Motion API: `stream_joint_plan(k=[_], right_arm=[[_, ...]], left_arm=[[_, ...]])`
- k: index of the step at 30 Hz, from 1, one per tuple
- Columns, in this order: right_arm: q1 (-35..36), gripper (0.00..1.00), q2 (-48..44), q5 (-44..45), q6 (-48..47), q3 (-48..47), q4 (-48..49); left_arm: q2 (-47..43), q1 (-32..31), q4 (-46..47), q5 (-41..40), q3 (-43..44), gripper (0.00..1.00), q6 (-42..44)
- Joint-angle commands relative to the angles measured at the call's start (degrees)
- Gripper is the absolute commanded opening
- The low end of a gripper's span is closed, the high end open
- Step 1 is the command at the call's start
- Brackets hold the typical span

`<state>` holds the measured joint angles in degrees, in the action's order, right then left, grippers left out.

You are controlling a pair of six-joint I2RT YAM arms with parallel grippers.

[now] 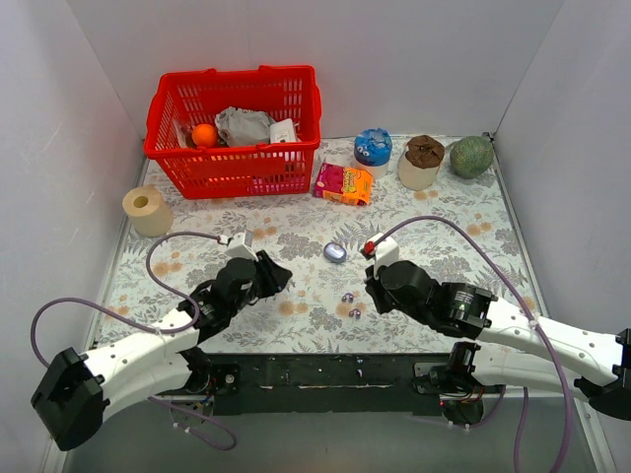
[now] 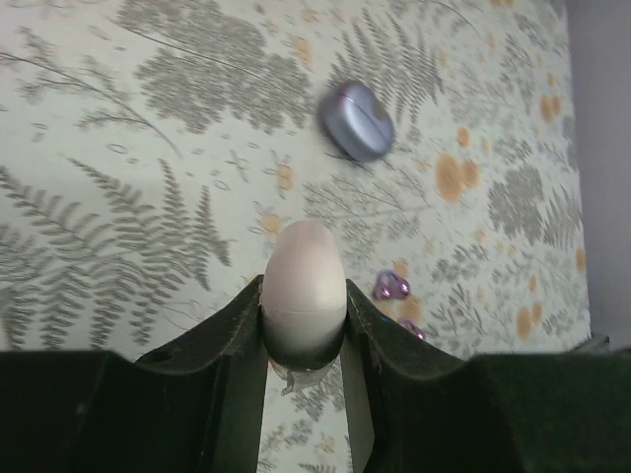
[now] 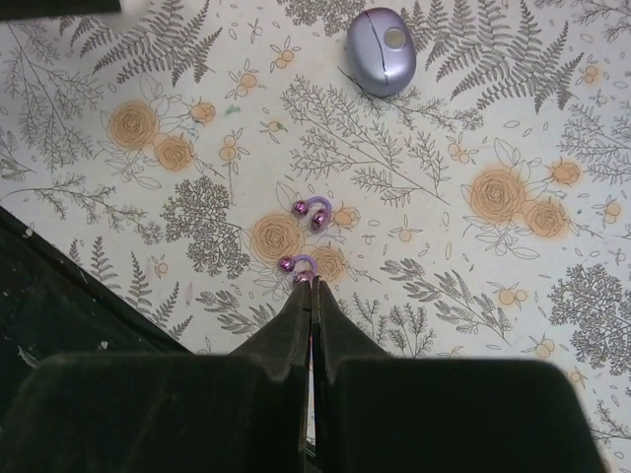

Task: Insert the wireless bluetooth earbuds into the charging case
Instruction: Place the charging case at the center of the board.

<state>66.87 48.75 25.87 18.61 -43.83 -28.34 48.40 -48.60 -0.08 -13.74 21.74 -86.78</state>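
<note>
The pale lavender charging case [image 1: 335,252] lies shut on the floral mat, also in the left wrist view [image 2: 356,120] and the right wrist view [image 3: 381,37]. Two tiny purple earbuds [image 1: 347,297] [image 1: 355,312] lie on the mat in front of it. My right gripper [image 3: 313,282] is shut, its tips well above the nearer earbud [image 3: 299,264]; the other earbud [image 3: 313,210] lies just beyond. Neither bud is pinched. My left gripper [image 2: 304,296] is shut on a white capsule-shaped object [image 2: 304,271], left of the earbuds [image 2: 390,287].
A red basket [image 1: 168,148] with an orange ball and wrapped items stands at the back left. A tape roll [image 1: 148,210] sits at the left edge. A snack packet [image 1: 343,183], a blue cup [image 1: 373,147], a brown-topped cup [image 1: 422,163] and a green avocado [image 1: 471,156] line the back.
</note>
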Motion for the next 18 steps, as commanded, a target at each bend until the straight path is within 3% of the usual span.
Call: stream_joint_plan(k=[1,4,8,13,18], right_arm=[[0.1,0.01,-1.37,-1.34,2.57,1.47,5.56],[0.01,0.02,-2.52,-2.49,2.83,2.7,7.59],[0.1,0.02,-2.96,-3.02,3.01,3.58,8.3],[0.01,0.02,-2.87,-3.54,3.1,3.76,8.12],[0.01,0.03,-3.31,-3.19,2.4,4.02,8.65]], left_arm=[[4.58,12.17,-0.28,8.86,-0.12,0.0,-0.07],[11.26,17.9,5.17,13.64,1.02,0.0,1.96],[22.68,22.4,8.43,26.27,5.93,0.05,7.4],[34.55,25.47,6.58,31.92,12.8,0.1,11.46],[37.81,27.41,4.22,33.25,15.35,0.21,14.79]])
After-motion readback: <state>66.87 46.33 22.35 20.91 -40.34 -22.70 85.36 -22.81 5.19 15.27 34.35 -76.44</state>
